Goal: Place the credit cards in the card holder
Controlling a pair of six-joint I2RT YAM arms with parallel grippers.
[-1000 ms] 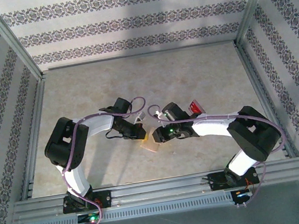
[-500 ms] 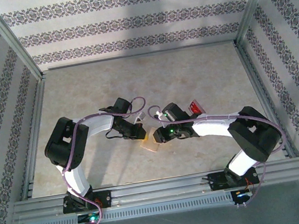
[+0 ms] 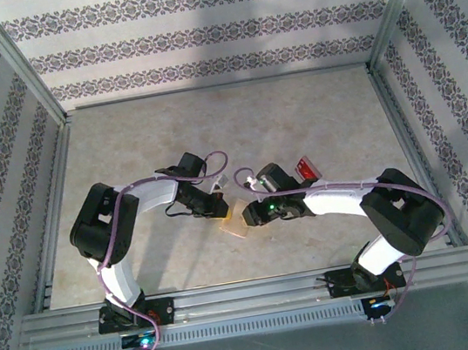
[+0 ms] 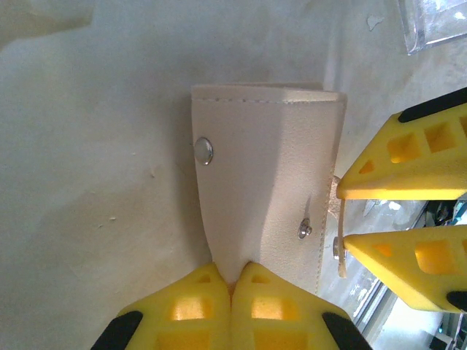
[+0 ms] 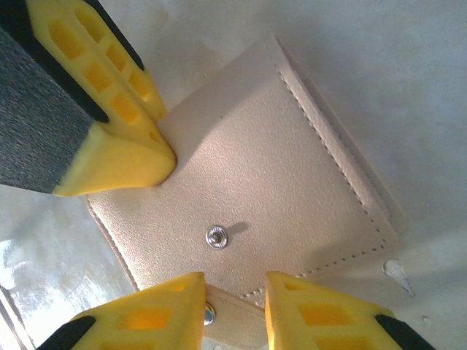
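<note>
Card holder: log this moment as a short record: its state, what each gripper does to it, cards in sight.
card holder: tan, closed, snap undone
left gripper: shut on the card holder's edge
right gripper: open, jaws straddling the snap tab
red credit card: loose, away from the card holder
clear plastic case: loose, just past the card holder

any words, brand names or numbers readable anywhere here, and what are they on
Nothing can be read.
red credit card: white marks, too small to make out from the top view.
card holder: plain tan surface with stitching and snaps, no brand or words.
clear plastic case: no print visible.
</note>
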